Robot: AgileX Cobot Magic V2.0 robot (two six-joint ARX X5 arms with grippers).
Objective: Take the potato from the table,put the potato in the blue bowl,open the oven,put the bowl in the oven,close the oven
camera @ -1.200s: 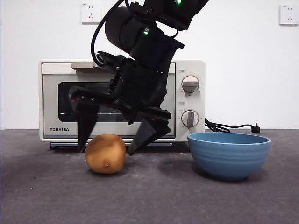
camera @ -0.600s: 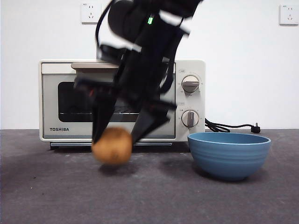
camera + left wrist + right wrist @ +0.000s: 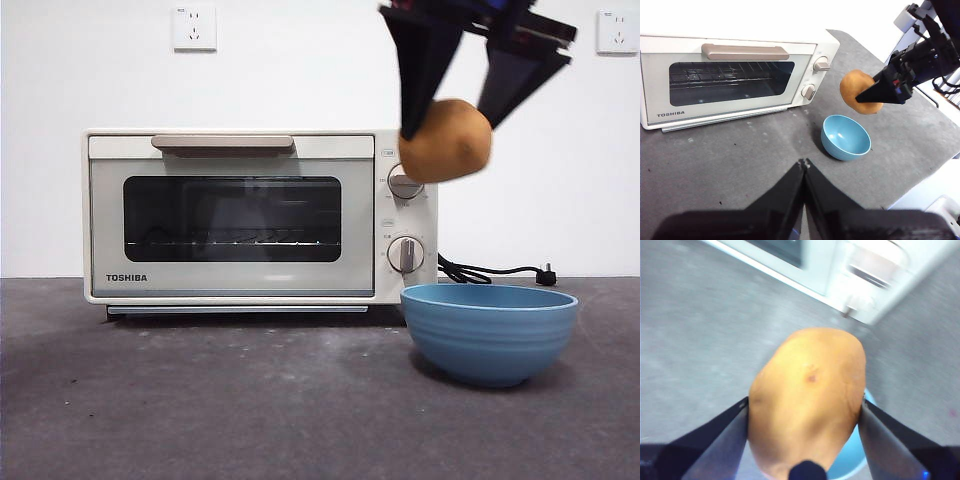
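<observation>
Currently the potato (image 3: 446, 141) is up in the air, pinched between the right gripper's (image 3: 470, 100) two black fingers (image 3: 420, 70), one on each side. In the front view it hangs in front of the oven's upper knob (image 3: 404, 184), above the blue bowl's (image 3: 489, 333) left rim and well clear of it. The right wrist view shows the potato (image 3: 807, 397) filling the gap between the fingers (image 3: 720, 445), small dark eye spot facing the camera, with a sliver of the bowl (image 3: 852, 460) showing beneath it.

Bowl sits upright on the dark grey surface (image 3: 250, 400), nothing inside it in the left wrist view (image 3: 845, 137), just in front of the oven's (image 3: 260, 215) right end.

Oven door is shut, beige bar handle (image 3: 222, 143) along the top, rack visible through the dark glass. Black cord (image 3: 495, 271) trails off to the right behind the bowl.

Left gripper (image 3: 804, 167) hangs high over the surface, near side, well apart from everything; its fingers are pressed together with nothing between them. From there the right gripper (image 3: 882, 90) and potato (image 3: 856, 91) show above the bowl.
</observation>
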